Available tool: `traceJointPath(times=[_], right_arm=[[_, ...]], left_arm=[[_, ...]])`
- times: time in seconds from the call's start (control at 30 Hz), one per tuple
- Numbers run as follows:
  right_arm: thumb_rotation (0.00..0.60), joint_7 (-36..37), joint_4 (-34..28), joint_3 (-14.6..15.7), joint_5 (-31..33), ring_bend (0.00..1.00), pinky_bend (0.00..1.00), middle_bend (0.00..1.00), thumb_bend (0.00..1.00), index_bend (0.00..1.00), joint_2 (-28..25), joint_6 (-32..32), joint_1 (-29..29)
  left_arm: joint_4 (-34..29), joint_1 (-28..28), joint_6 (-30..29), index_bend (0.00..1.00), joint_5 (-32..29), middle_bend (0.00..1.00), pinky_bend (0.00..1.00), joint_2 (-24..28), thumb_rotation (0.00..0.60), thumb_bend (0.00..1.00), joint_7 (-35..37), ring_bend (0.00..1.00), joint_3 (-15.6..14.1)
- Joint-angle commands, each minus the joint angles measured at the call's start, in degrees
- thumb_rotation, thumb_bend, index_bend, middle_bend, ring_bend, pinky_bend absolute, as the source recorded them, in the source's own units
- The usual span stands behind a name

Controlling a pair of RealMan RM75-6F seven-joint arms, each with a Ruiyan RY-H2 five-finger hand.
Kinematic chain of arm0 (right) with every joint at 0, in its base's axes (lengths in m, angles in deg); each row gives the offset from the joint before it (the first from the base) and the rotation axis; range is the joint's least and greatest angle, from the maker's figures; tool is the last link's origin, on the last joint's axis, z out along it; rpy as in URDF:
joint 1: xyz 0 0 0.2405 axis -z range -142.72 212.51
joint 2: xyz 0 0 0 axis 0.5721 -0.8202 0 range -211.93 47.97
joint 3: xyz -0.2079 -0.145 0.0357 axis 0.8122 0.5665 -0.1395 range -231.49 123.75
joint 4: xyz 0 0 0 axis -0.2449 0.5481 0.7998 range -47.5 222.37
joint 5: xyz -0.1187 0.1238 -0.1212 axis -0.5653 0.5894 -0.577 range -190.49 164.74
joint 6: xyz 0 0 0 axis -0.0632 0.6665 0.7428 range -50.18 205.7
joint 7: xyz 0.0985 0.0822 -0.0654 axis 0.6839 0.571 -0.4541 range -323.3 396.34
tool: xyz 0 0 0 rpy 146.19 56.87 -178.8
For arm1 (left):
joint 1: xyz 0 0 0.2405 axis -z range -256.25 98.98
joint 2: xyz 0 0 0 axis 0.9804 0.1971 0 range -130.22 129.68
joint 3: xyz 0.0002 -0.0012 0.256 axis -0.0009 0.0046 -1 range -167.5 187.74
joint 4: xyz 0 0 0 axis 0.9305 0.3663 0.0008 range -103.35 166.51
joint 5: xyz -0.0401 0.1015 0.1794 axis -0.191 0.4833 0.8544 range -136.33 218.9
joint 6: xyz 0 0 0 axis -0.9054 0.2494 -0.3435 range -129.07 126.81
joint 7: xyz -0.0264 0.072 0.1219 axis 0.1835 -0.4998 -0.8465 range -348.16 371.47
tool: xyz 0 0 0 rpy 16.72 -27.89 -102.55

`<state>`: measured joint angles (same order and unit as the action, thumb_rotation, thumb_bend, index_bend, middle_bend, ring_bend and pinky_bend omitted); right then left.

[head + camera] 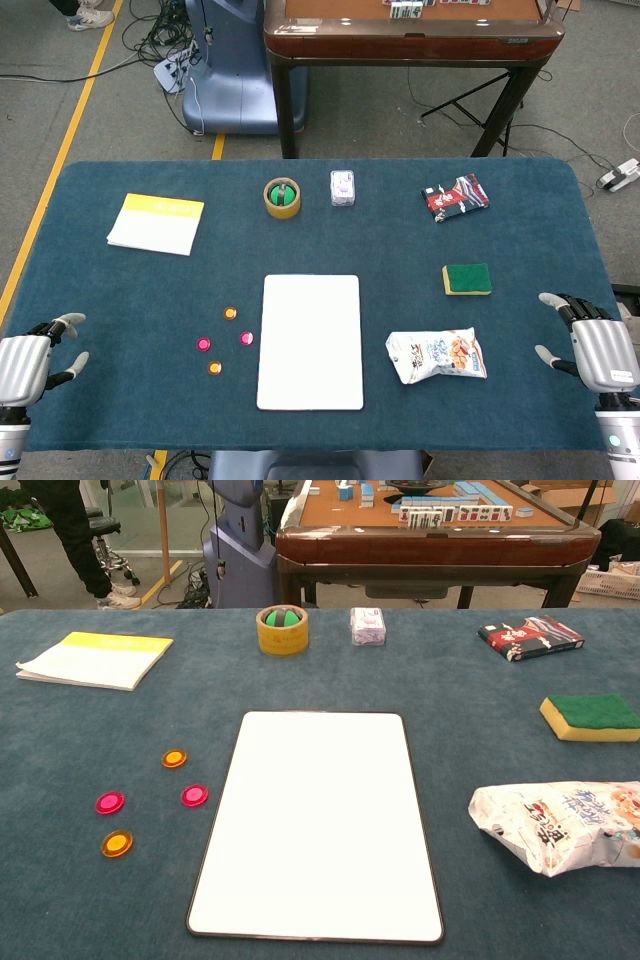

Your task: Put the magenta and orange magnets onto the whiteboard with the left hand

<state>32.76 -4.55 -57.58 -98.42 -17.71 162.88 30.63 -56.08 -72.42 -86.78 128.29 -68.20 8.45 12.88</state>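
The magnets (230,341) lie beside the whiteboard (310,342), well apart from the empty, spread-fingered left hand (35,358).

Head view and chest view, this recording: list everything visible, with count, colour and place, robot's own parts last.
Flat rectangular whiteboard: 1, white, table centre front.
Round magenta magnets: 2, on the cloth left of the whiteboard.
Round orange magnets: 2, same cluster, one further back, one nearer.
Paper notepad: 1, white with a yellow edge, far left.
Tape roll: 1, yellow with green inside, back centre.
Small wrapped packet: 1, pale, right of the tape.
Flat printed packet: 1, red and dark, back right.
Sponge: 1, green on yellow, right.
Snack bag: 1, white, front right.
Table cloth: 1, dark blue.
Left hand: silver, front left edge, holding nothing.
Right hand: silver, front right edge, holding nothing.
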Motion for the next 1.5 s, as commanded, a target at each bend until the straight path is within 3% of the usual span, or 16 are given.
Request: traceJointPath(times=[0.03,0.13,0.23,0.4,0.47,0.67,0.97,1.23,1.5], right_arm=[[0.600,-0.07,-0.28,0.27,-0.51,0.30,0.42,0.30,0.06,0.26,-0.16,0.77,0.49],[0.600,0.14,-0.44,0.44,-0.98,0.30,0.42,0.30,0.06,0.26,-0.28,1.11,0.66],[0.600,0.57,-0.62,0.34,-1.13,0.30,0.42,0.30,0.06,0.26,-0.55,1.53,0.82],[0.600,2.17,-0.67,0.32,-1.71,0.30,0.42,0.30,0.06,0.26,-1.04,3.56,1.88],[0.600,2.49,-0.61,0.39,-1.87,0.30,0.42,0.30,0.06,0.26,-1.21,4.13,2.25],[0.600,3.71,-0.48,0.35,-2.83,0.30,0.42,0.30,0.06,0.26,-1.54,5.30,2.67],[0.600,3.28,-0.61,0.13,-2.20,0.30,0.42,0.30,0.06,0.26,-1.64,3.53,1.93],[0.600,2.99,-0.66,0.41,-2.67,0.30,0.42,0.30,0.06,0.26,-1.57,3.54,2.04],[0.600,2.96,-0.67,0.39,-2.63,0.30,0.42,0.30,0.06,0.26,-1.59,3.14,1.90]], left_arm=[[0.06,0.19,0.46,0.36,0.27,0.43,0.74,-0.17,0.600,0.27,-0.25,0.50,-0.36],[-0.20,0.40,0.62,0.34,0.65,0.41,0.79,-0.17,0.600,0.27,0.03,0.52,-0.49],[-1.04,0.96,2.21,0.27,1.12,0.42,0.94,0.49,0.600,0.27,3.12,0.70,-1.14],[-0.37,2.22,0.22,0.21,5.55,0.77,1.00,0.10,0.600,0.27,10.73,0.97,-1.00],[-0.82,3.00,0.28,0.22,7.00,0.83,1.00,0.27,0.600,0.27,10.61,1.00,-1.07],[-6.46,6.22,3.20,0.28,9.30,0.98,1.00,2.00,0.600,0.27,4.60,1.00,-0.48],[-15.75,13.55,15.48,0.32,7.70,1.00,1.00,4.29,0.600,0.27,-4.00,1.00,0.23],[-16.80,16.53,21.91,0.30,4.01,1.00,1.00,1.77,0.600,0.27,-9.63,1.00,-0.39],[-13.82,18.35,26.46,0.28,-0.57,1.00,1.00,-2.81,0.600,0.27,-12.37,1.00,-1.39]])
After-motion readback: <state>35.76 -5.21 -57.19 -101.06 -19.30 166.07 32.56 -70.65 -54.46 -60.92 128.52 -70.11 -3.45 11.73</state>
